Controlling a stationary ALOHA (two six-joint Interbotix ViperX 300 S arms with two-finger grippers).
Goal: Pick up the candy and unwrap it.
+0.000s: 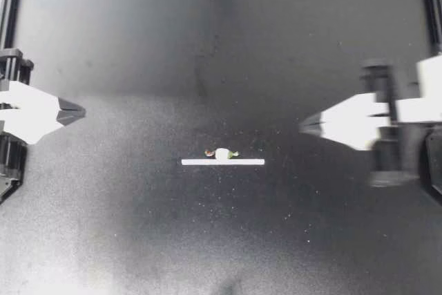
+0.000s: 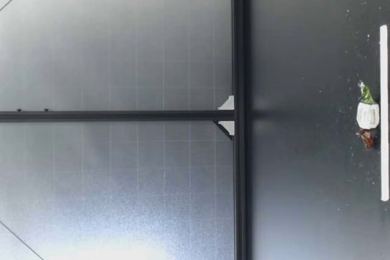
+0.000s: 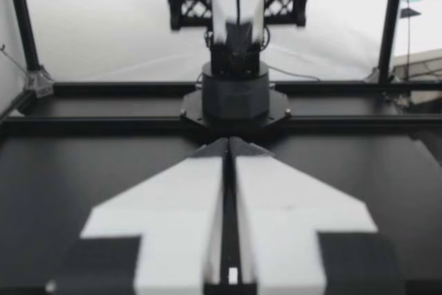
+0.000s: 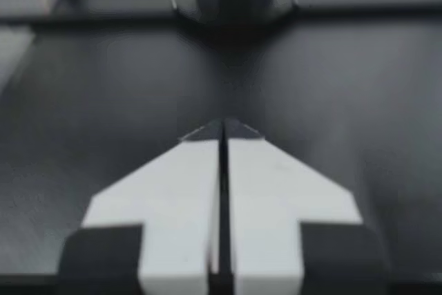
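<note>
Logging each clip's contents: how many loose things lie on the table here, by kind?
candy: 1
white strip: 1
Total: 2

My left gripper (image 1: 79, 111) and my right gripper (image 1: 306, 126) each carry 2 flat white fingers (image 3: 173, 219), arrow-shaped with stepped shoulders, dark pointed tips and black mounts behind, while my right arm (image 1: 407, 108) stands on a round black base (image 3: 236, 98) beneath a black lattice bracket (image 3: 193, 1) with white panels.
</note>
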